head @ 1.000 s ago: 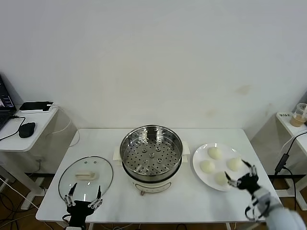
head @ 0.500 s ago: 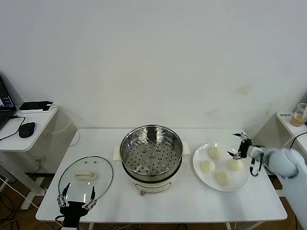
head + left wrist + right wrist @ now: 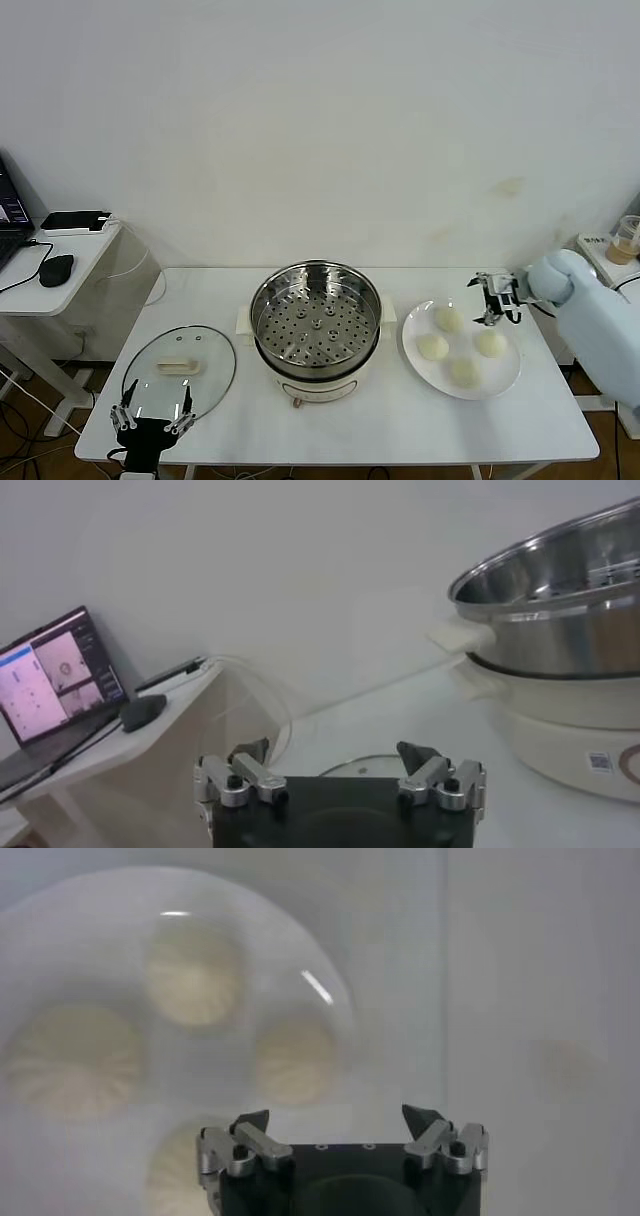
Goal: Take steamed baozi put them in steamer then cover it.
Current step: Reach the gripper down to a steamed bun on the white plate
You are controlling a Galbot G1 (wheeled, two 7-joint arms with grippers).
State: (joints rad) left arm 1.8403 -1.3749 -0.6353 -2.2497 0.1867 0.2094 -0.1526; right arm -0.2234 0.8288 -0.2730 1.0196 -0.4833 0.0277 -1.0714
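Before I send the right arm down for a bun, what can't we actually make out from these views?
- Steamer knob: too small in the head view; cut off at the edge in the left wrist view.
- Baozi: blurred in the right wrist view, and the nearest one is partly hidden by the right gripper.
- Cover: the left gripper blocks its near edge in the head view; the left wrist view shows only a sliver.

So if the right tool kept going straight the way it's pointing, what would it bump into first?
Probably the white plate holding the baozi. The open right tool hovers pointing down over the plate's far right edge. Whether it would meet a bun or bare plate first is hard to tell.
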